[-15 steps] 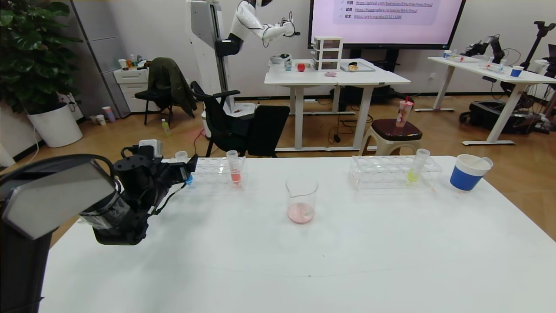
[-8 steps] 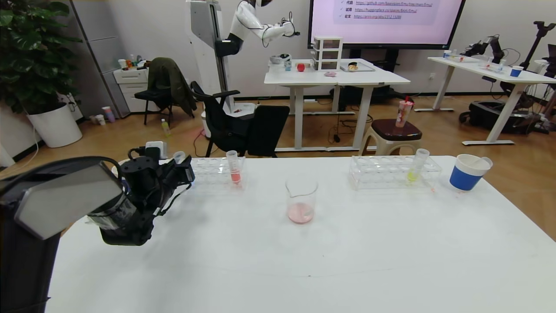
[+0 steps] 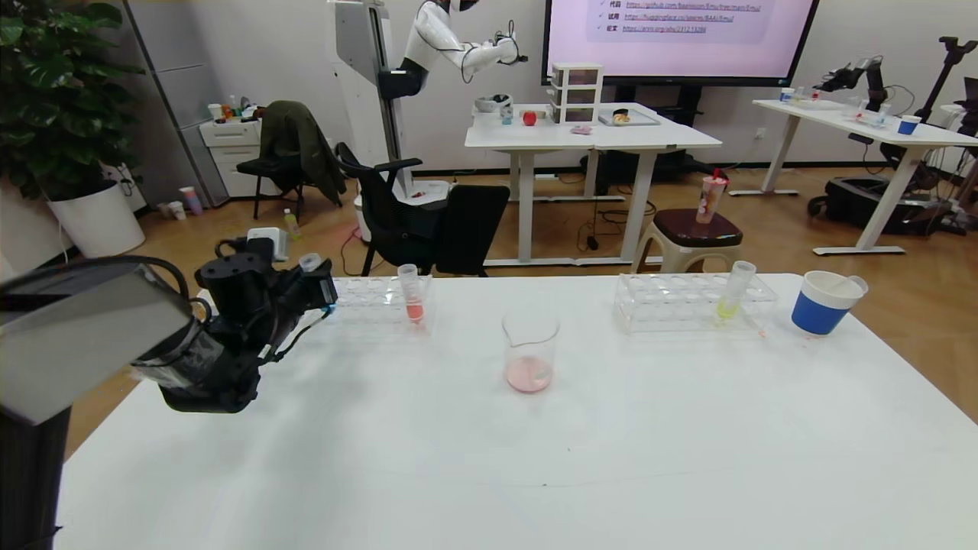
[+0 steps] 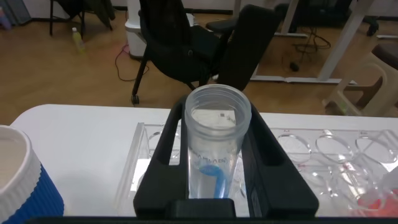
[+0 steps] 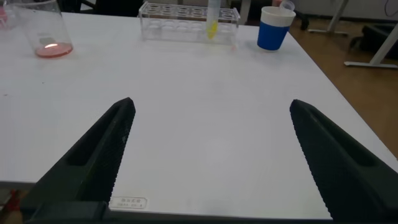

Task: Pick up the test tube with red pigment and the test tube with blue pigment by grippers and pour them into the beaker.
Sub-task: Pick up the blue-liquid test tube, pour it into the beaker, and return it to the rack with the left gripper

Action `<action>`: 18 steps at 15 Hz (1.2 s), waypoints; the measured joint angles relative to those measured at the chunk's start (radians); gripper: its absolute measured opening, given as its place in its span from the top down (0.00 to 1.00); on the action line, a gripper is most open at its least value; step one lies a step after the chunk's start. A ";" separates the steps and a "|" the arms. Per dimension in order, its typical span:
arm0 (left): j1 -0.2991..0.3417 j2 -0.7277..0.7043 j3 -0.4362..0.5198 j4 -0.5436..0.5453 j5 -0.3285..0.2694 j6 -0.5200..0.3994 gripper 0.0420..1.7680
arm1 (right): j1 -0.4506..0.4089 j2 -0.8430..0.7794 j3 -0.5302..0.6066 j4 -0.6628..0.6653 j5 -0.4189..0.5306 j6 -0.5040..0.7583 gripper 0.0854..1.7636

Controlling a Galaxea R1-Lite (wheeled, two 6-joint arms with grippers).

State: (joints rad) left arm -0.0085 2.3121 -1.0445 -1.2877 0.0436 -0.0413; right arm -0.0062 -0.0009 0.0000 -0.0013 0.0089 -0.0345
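My left gripper (image 3: 324, 289) is shut on the test tube with blue pigment (image 3: 309, 263) and holds it upright with its lower end still in the left end of the clear left rack (image 3: 367, 294). In the left wrist view the tube (image 4: 214, 158) sits between the black fingers (image 4: 163, 155) with blue liquid at its bottom. A tube with red liquid (image 3: 411, 295) stands in the same rack. The glass beaker (image 3: 530, 350) stands at the table's middle with pink liquid in it. My right gripper (image 5: 211, 155) is open and empty over bare table at the near right.
A second clear rack (image 3: 691, 302) at the far right holds a yellow-liquid tube (image 3: 733, 290). A blue-and-white paper cup (image 3: 824, 303) stands right of it. Another such cup (image 4: 18, 180) sits beside my left gripper.
My left gripper has risen and drawn slightly left with the blue tube, starting to lift it out of the left rack. The beaker and the other tubes have not moved.
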 joint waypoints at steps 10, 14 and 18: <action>-0.034 -0.214 -0.066 0.195 -0.002 0.016 0.73 | 0.000 0.000 0.000 0.000 0.000 0.000 0.02; -0.137 -0.246 -0.082 0.223 -0.005 0.080 0.73 | 0.000 0.000 0.000 0.000 0.000 0.000 0.02; -0.294 -0.258 -0.149 0.284 -0.012 0.137 0.73 | 0.000 0.000 0.000 0.000 0.000 0.000 0.02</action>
State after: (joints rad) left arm -0.3026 2.0540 -1.1936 -1.0038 0.0317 0.0962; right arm -0.0062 -0.0004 0.0000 -0.0013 0.0089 -0.0345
